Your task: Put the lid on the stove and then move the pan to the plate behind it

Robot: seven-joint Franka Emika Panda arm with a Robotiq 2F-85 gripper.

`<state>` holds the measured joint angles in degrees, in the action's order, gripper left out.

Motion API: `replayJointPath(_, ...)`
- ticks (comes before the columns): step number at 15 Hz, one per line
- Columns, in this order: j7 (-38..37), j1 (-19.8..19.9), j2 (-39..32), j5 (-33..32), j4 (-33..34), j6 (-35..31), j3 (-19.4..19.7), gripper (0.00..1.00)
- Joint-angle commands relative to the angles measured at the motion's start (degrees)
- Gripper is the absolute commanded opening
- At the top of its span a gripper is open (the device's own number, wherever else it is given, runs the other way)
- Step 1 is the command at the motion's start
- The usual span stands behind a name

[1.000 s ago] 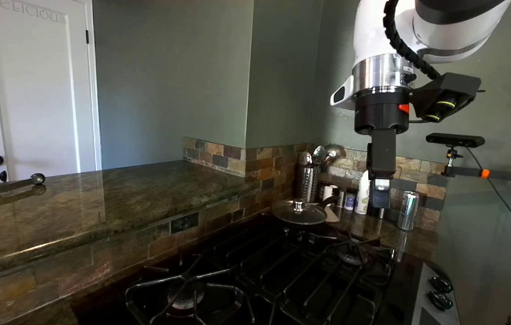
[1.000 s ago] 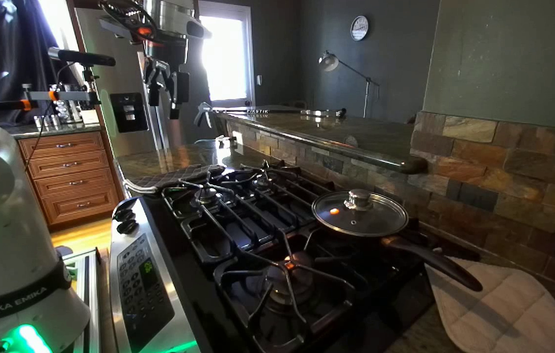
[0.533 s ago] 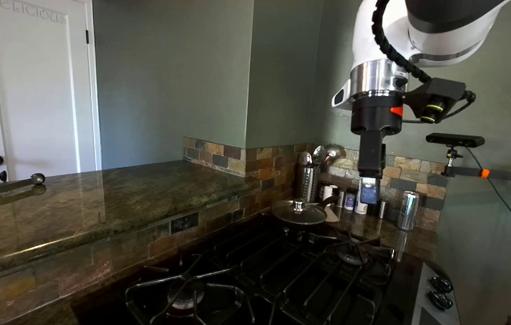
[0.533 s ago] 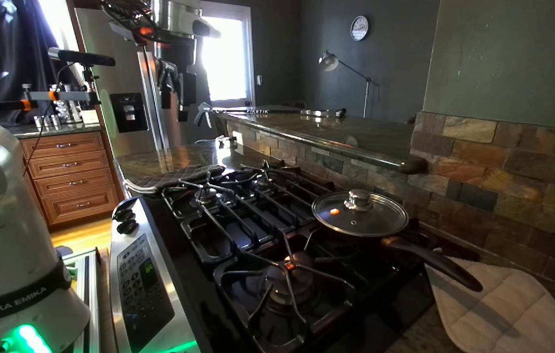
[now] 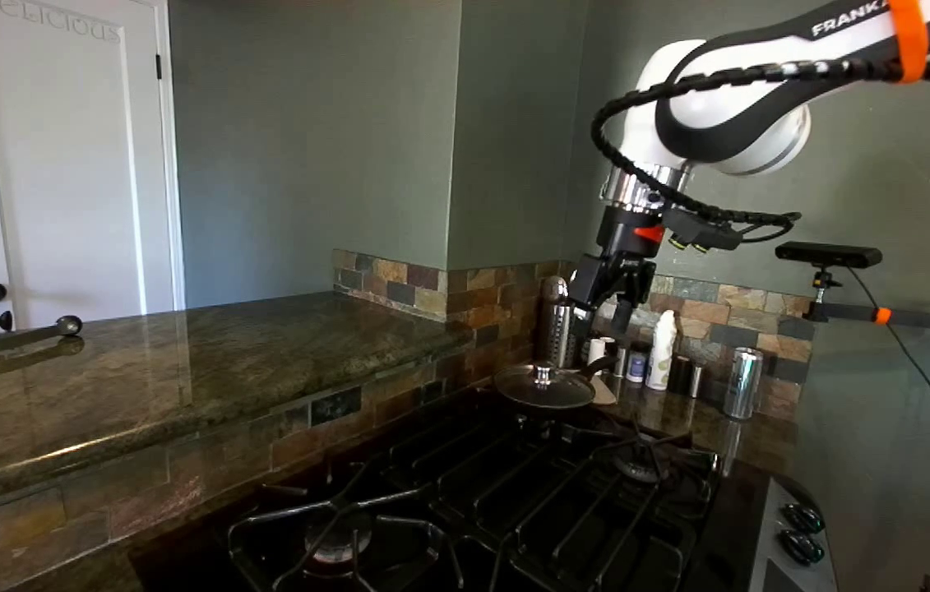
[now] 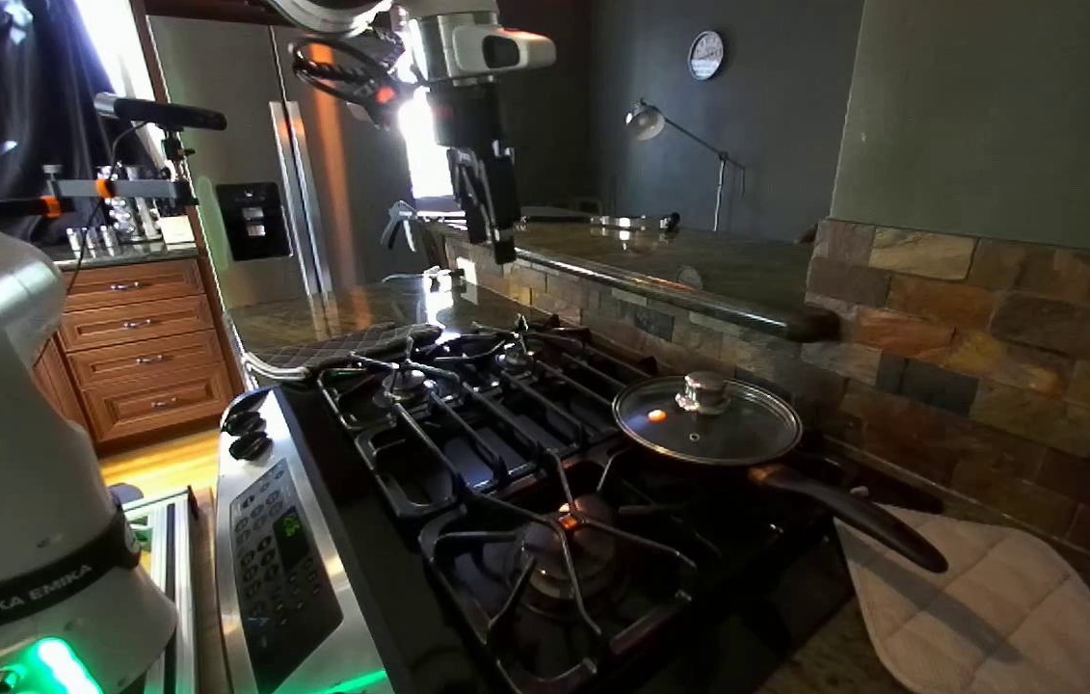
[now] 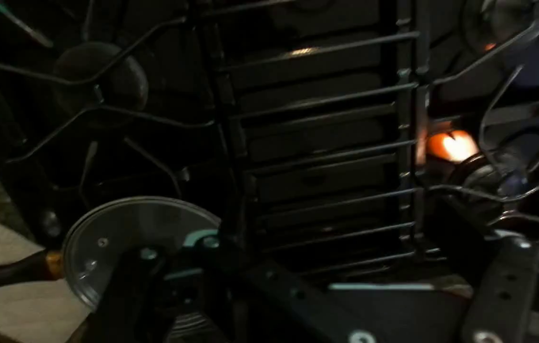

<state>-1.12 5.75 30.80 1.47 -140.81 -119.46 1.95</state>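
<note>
The round glass lid point(image 6: 646, 439) with silvery rim and knob lies on the dark pan, covering its top. The pan's handle point(image 6: 853, 516) points away from the black stove point(image 6: 496, 424); the pan sits on a grate at the stove's wall side. The lid also shows in an exterior view point(image 5: 526, 393) and in the wrist view point(image 7: 126, 221), partly behind a finger. My gripper point(image 5: 603, 321) is open and empty, high above the stove; it also shows in an exterior view point(image 6: 491, 246) and the wrist view point(image 7: 340, 209). No plate can be made out.
A pale quilted mat point(image 6: 978, 598) lies under the pan's handle end. A utensil canister point(image 5: 561, 337), a white bottle point(image 5: 662, 353) and a steel can point(image 5: 742, 385) stand on the counter beyond the stove. A raised stone counter point(image 5: 226, 362) runs along one side. A camera point(image 5: 826, 255) hangs nearby.
The arm has swung and turned: my gripper has moved left in one picture and right in the opposite one, and is now rotated and tilted. The lid and pan have not moved.
</note>
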Motion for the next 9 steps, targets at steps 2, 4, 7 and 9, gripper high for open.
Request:
replayJointPath(2,-2.3,4.1,-10.0,-9.0,3.6,-9.7,0.5,1.0)
replayJointPath(4,-1.7,5.1,-13.4,-11.0,5.1,-12.2,1.8,1.0)
replayJointPath(7,-0.3,5.8,-18.6,-11.0,8.5,-13.7,4.5,1.0)
replayJointPath(9,1.0,5.6,-22.3,-7.9,11.4,-13.7,6.6,1.0)
